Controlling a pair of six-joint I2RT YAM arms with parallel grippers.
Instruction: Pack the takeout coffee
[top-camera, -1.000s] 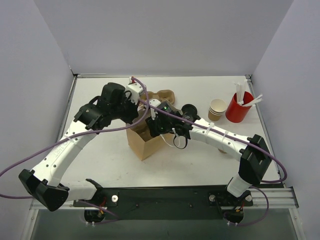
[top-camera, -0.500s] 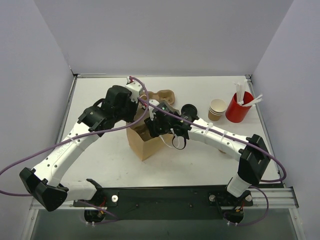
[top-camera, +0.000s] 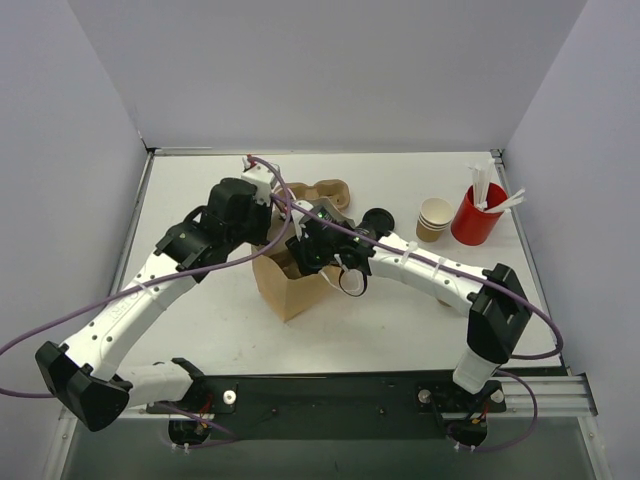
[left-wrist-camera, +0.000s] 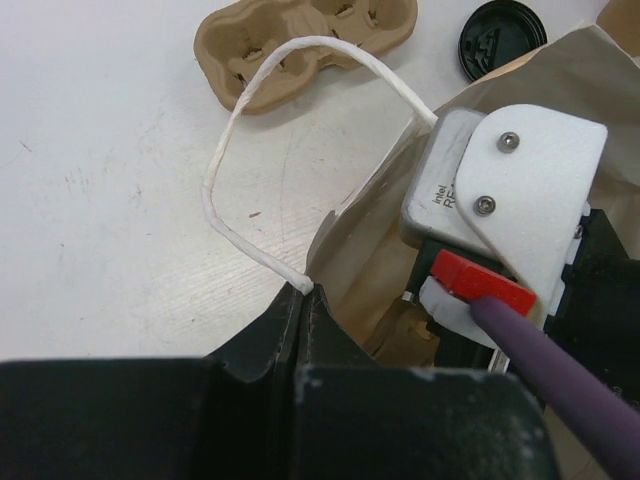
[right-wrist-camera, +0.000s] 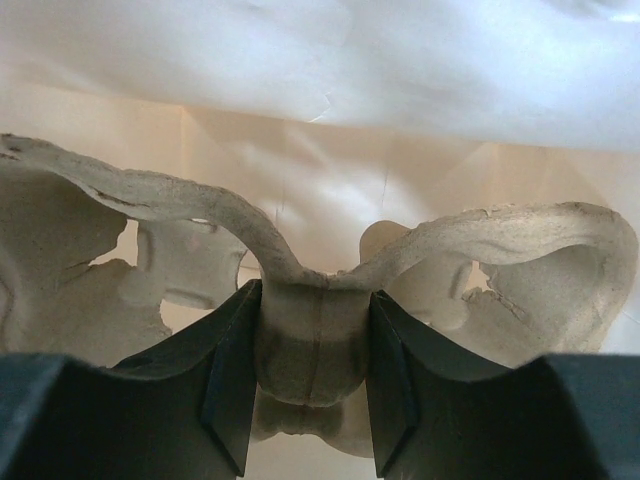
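1. The left gripper (left-wrist-camera: 305, 298) is pinched shut on the paper bag (left-wrist-camera: 372, 215) rim.
2. The right gripper (right-wrist-camera: 315, 335) clamps the cup carrier (right-wrist-camera: 150, 195) by its middle post, inside the bag.
3. The coffee's black lid (top-camera: 378, 218) sits just right of the bag, centre frame; I cannot make out its cup.

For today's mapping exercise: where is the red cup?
Top view: the red cup stands at the table's far right, beside the stacked pale cups.
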